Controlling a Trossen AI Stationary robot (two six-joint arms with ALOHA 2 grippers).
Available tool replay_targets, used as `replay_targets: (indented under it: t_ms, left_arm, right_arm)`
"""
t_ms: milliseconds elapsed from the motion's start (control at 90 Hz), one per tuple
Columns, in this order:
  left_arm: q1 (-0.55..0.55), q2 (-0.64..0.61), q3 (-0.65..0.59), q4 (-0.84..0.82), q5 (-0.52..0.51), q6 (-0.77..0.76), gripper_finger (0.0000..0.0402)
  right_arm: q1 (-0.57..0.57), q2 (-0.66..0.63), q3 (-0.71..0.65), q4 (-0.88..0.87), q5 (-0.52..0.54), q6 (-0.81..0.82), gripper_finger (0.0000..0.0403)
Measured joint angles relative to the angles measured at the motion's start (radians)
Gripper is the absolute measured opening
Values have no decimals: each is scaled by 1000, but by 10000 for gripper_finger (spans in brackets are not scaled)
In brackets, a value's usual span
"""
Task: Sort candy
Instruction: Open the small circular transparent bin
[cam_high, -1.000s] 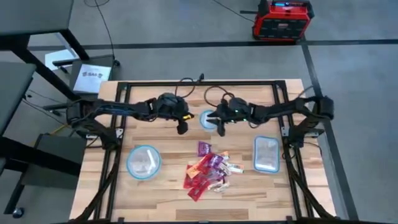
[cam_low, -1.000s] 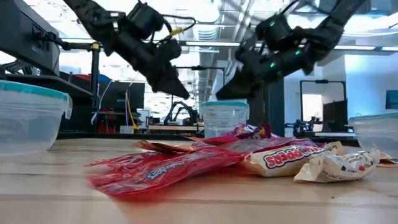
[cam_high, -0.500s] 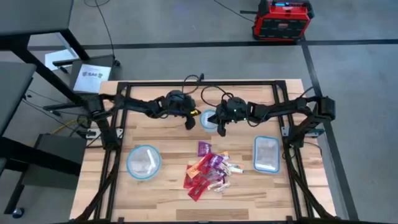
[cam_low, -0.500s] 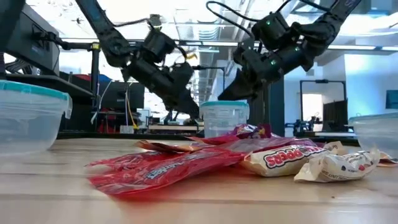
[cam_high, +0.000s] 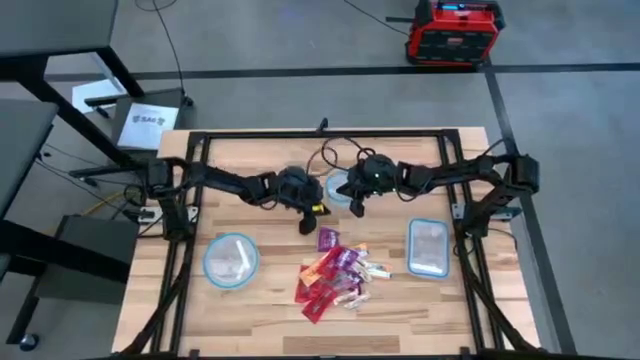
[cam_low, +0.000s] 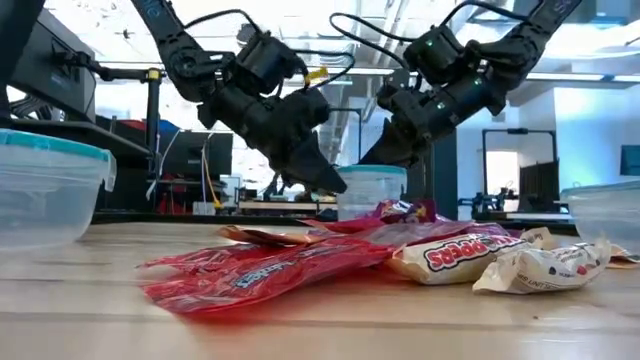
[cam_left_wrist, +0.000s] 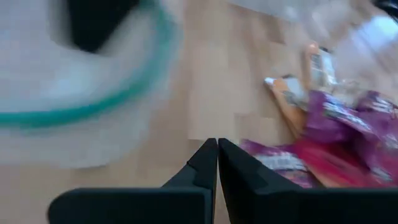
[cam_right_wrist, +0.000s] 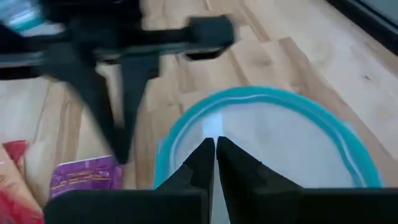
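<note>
Both hands are seen in the high view near the centre of the wooden counter (cam_high: 260, 320): the left hand (cam_high: 307, 222) is held just above the upper end of the candy (cam_high: 337, 275), and the right hand (cam_high: 356, 207) is poised at the lower right edge of a small round bowl (cam_high: 333, 188) with a bluish rim. The candy lies heaped slightly right of centre, between a larger round bowl (cam_high: 231, 261) at lower left and a rectangular tub (cam_high: 428, 247) at right. Nothing is seen held by either hand.

From the low view, the left hand (cam_low: 330, 183) is shown pointing down and rightward, its tip above the red and purple candy (cam_low: 300, 262), apart from it. The right hand (cam_low: 372, 155) is hung at the small bowl (cam_low: 372, 190) behind the heap. On a whitish wrapper red lettering is visible, but it cannot be read with certainty.

Through the left wrist view, the fingers (cam_left_wrist: 202, 169) of the left hand (cam_left_wrist: 217, 147) are seen pressed together, empty, over bare wood beside purple candy (cam_left_wrist: 339, 127); the lettering there is blurred.

Through the right wrist view, the right hand (cam_right_wrist: 215, 144) is likewise closed and empty, over the bowl (cam_right_wrist: 186, 124) at its teal rim, with a purple sweet (cam_right_wrist: 84, 176) at lower left.
</note>
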Motion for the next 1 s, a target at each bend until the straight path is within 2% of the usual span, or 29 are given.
replay_targets:
  t_ms: [200, 289, 456, 578, 689, 789, 856, 956, 1000]
  left_arm:
    - [-13, -35, 0, -16, -11, -35, 0]
    - [-13, -92, 0, -31, -17, -39, 0]
    - [1, -202, 4, -33, -78, 13, 0]
    - [42, -209, 64, -77, -71, 48, 0]
    - [74, -161, 153, -127, -45, 134, 0]
    - [107, -95, 230, -188, -34, 204, 0]
    - [130, -45, 273, -211, 4, 226, 0]
    - [158, 33, 321, -208, 93, 228, 0]
    - [161, 60, 339, -208, 102, 229, 0]
  right_arm:
    - [26, -67, -2, -36, 5, -8, 9]
    - [40, -158, -1, -103, 4, -9, 9]
    - [70, -357, -3, -336, 4, -5, 9]
    - [110, -439, -75, -347, 5, 86, 9]
    - [173, -450, -184, -248, 39, 173, 9]
    - [231, -419, -286, -79, 120, 228, 9]
    - [256, -383, -343, 29, 134, 299, 9]
    - [271, -318, -373, 101, 135, 328, 10]
    - [270, -296, -373, 112, 134, 330, 13]
